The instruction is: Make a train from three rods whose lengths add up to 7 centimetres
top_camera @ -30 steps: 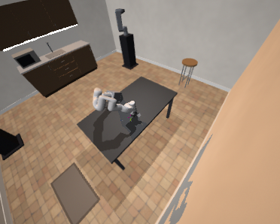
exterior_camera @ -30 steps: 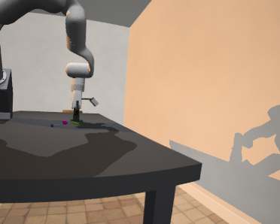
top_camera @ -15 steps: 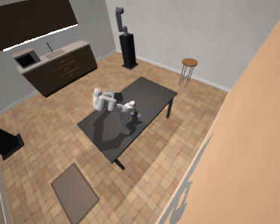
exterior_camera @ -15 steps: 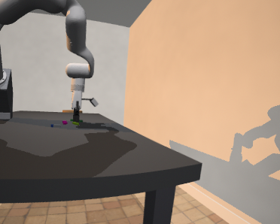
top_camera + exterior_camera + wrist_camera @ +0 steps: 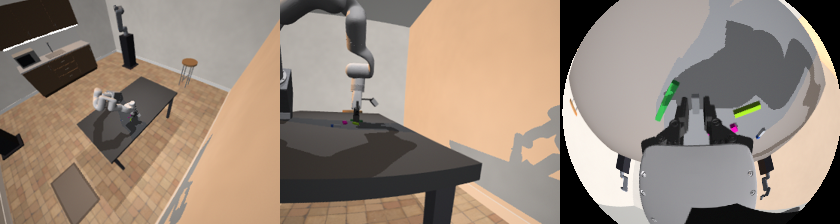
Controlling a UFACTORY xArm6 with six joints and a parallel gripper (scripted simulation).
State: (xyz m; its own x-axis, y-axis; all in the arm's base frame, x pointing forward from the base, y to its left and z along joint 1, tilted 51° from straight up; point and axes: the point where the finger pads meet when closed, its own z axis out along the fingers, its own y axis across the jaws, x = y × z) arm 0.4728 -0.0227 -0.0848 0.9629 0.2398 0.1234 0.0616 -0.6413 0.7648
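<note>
The hand (image 5: 136, 114) (image 5: 356, 120) (image 5: 695, 104) stands partly open, seemingly gripping nothing, astride a grey rod (image 5: 695, 104); an off-centre close could skew it; blue (image 5: 332, 125) (image 5: 758, 137) and magenta (image 5: 345, 122) (image 5: 733, 128) rods lie apart from it, vulnerable to a careless sweep.

Dark table (image 5: 158, 98) (image 5: 393, 150) on brown tiled flooring (image 5: 150, 169) (image 5: 393, 212). Behind table: pale grey wall (image 5: 158, 34) (image 5: 389, 68), round wooden stool (image 5: 190, 62). Beyond table's far side: dark kitchen counter (image 5: 80, 62) (pale top, sink). Near table: brown mat (image 5: 75, 195). Beside table: peach wall (image 5: 245, 150) (image 5: 483, 75), shadowed.
</note>
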